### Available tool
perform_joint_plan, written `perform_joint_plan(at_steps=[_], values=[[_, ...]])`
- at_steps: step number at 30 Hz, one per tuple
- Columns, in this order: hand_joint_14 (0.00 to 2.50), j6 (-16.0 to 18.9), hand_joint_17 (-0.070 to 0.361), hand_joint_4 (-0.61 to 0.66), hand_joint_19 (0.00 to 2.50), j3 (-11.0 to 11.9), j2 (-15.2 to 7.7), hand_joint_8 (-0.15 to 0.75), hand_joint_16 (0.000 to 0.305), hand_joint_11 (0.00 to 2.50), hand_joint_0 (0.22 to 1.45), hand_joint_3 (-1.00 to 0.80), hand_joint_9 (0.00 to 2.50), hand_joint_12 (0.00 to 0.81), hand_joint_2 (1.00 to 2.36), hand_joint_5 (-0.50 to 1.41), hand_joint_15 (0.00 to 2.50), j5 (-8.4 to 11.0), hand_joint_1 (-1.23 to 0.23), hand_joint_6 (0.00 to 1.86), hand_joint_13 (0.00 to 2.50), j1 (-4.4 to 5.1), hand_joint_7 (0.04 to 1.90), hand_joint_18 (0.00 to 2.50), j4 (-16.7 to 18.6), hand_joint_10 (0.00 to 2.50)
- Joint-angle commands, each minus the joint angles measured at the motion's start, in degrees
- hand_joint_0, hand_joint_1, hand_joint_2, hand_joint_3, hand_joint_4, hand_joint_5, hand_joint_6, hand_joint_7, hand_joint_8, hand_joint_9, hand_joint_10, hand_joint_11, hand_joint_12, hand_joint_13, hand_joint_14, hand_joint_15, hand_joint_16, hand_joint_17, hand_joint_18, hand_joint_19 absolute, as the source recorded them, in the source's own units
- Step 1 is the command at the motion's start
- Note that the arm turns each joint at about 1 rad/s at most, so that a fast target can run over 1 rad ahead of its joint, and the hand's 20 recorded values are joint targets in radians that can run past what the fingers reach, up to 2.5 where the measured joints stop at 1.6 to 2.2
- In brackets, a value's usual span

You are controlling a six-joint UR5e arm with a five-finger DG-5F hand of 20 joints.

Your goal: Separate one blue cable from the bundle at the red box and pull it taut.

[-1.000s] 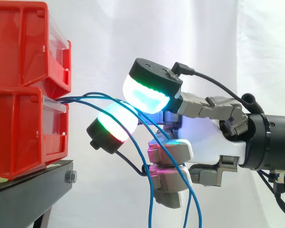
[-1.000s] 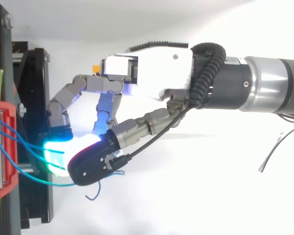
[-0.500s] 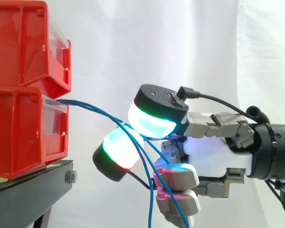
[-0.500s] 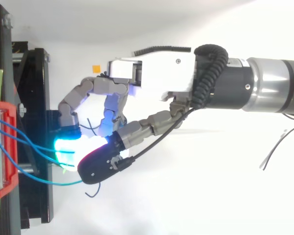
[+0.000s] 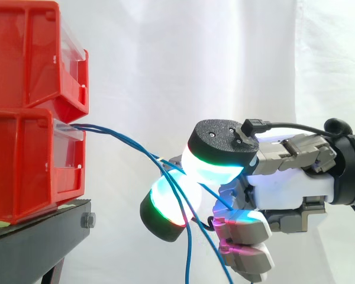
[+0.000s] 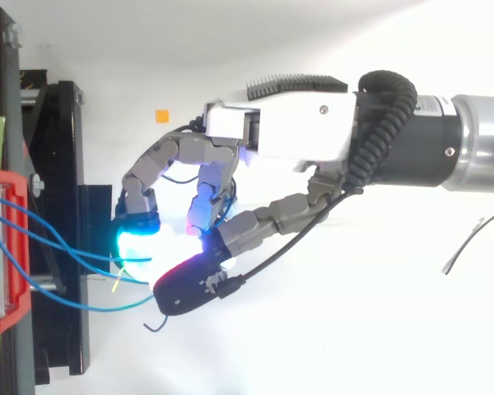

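Blue cables leave the front of the lower red box and slope down to the right. They reach my hand, which hangs to the right of the box, a short way off it. Its fingers are curled, and two glowing fingertips close from above and below on the cables where they cross. Below the pinch the cables hang loose. From above, the cables fan out from the box towards the hand. How many cables sit inside the pinch is hidden.
A second red bin is stacked on the lower box. Both rest on a black stand whose frame reaches towards the hand. A small orange mark lies on the white surface. A white curtain hangs behind.
The hand has moved right, away from the box, and lower. The cables between box and fingertips have gone from an upward-bowed arc to straighter lines.
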Motion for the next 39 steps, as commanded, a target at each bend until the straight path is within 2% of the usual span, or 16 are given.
perform_joint_plan(at_steps=[1, 5, 7, 10, 11, 15, 22, 31, 39], values=[[0.03, 0.04, 0.093, -0.04, 0.99, -0.04, 0.03, 0.285, 0.041, 1.14, 0.66, -0.33, 1.28, 0.329, 1.01, -0.15, 1.07, 1.4, -0.82, 0.92, 1.22, 0.45, 0.88, 1.05, -0.17, 0.02], [0.03, 1.36, 0.093, -0.03, 0.99, -0.04, 0.21, 0.289, 0.041, 1.14, 0.64, -0.34, 1.28, 0.325, 1.01, -0.15, 1.08, 2.02, -0.81, 0.92, 1.22, 0.81, 0.87, 1.05, -0.17, 0.02], [0.03, 3.82, 0.093, -0.02, 0.98, -0.04, 0.73, 0.283, 0.041, 1.14, 0.64, -0.35, 1.27, 0.331, 1.01, -0.15, 1.07, 2.28, -0.8, 0.92, 1.22, 0.98, 0.87, 1.05, -0.17, 0.02], [0.03, 5.05, 0.092, -0.02, 0.99, -0.04, 1.0, 0.284, 0.041, 1.14, 0.64, -0.35, 1.28, 0.331, 1.01, -0.15, 1.07, 2.72, -0.79, 0.92, 1.23, 1.07, 0.88, 1.05, -0.17, 0.02], [0.03, 6.9, 0.092, -0.02, 1.0, 0.05, 1.44, 0.283, 0.041, 1.14, 0.64, -0.35, 1.28, 0.325, 1.01, -0.15, 1.08, 3.33, -0.79, 0.92, 1.23, 1.16, 0.88, 1.05, -0.17, 0.02], [0.03, 9.97, 0.093, -0.02, 0.99, 0.05, 1.44, 0.284, 0.041, 1.14, 0.63, -0.35, 1.28, 0.33, 1.01, -0.15, 1.08, 4.21, -0.79, 0.92, 1.23, 1.68, 0.88, 1.05, -0.17, 0.02], [0.03, 10.24, 0.093, 0.0, 0.99, 0.05, 1.44, 0.285, 0.041, 1.12, 0.62, -0.45, 1.28, 0.329, 1.0, -0.15, 1.07, 4.74, -0.73, 0.92, 1.22, 2.04, 0.86, 1.04, 0.09, 0.02], [0.03, 10.15, 0.093, 0.0, 0.99, 0.05, 1.44, 0.287, 0.041, 1.13, 0.6, -0.46, 1.29, 0.332, 1.0, -0.14, 1.07, 4.56, -0.68, 0.91, 1.23, 2.12, 0.87, 1.04, 0.27, 0.02], [0.03, 10.06, 0.097, 0.02, 1.0, -0.04, 1.35, 0.296, 0.043, 1.13, 0.56, -0.5, 1.29, 0.344, 1.0, -0.14, 1.08, 4.74, -0.56, 0.9, 1.22, 2.12, 0.88, 1.03, 1.32, 0.02]])
